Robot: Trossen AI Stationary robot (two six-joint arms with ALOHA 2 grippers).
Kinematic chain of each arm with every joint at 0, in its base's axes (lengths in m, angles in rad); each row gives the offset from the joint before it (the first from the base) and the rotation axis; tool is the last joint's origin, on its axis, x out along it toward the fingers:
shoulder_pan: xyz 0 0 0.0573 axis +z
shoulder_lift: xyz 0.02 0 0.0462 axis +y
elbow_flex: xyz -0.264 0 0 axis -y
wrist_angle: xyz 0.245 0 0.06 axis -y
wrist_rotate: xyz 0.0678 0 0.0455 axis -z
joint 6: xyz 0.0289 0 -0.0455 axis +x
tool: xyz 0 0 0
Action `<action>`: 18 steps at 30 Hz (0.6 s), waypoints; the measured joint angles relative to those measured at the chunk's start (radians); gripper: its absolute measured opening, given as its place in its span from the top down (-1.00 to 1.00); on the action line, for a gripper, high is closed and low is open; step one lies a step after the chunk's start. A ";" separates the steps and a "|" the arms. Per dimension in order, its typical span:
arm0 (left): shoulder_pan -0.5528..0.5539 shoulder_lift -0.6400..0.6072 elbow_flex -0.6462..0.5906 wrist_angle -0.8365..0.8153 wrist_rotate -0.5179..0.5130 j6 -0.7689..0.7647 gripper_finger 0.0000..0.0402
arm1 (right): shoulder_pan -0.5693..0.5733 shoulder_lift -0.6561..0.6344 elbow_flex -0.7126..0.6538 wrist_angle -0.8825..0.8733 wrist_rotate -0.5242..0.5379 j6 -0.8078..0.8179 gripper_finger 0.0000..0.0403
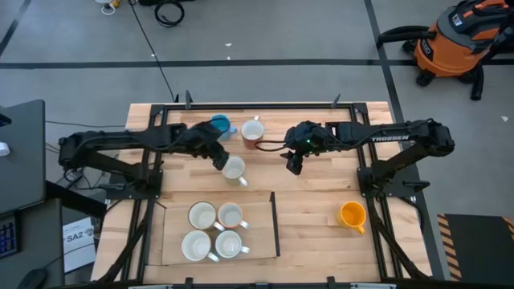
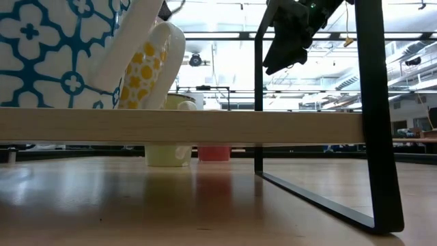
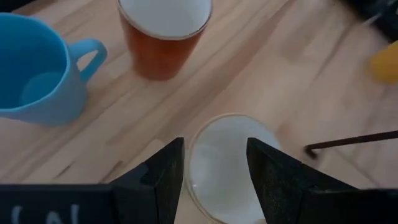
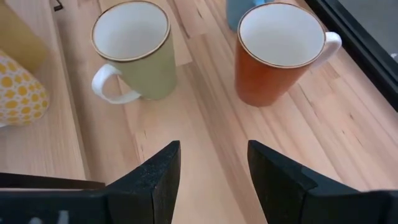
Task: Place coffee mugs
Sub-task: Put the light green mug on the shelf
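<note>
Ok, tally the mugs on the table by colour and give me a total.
White or pale, in the tray: 4, first at
Pale greenish, under the left gripper: 1
Blue: 1
Reddish-brown, white inside: 1
Orange-yellow: 1
Total: 8 mugs

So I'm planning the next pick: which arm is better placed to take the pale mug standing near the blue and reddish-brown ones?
Left. Its pincer hangs open right over the pale round ceramic mug, a finger on each side. The right pincer is open over bare wood.
</note>
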 joint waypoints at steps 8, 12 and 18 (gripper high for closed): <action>0.006 0.098 0.000 -0.002 0.000 0.033 0.10 | 0.000 0.000 0.000 0.000 0.000 -0.001 0.05; 0.006 0.135 0.000 -0.004 0.000 0.033 0.10 | 0.000 0.000 0.000 0.000 0.000 -0.002 0.04; 0.006 0.193 0.000 -0.010 0.000 0.033 0.10 | 0.000 0.000 0.000 0.000 -0.001 -0.002 0.05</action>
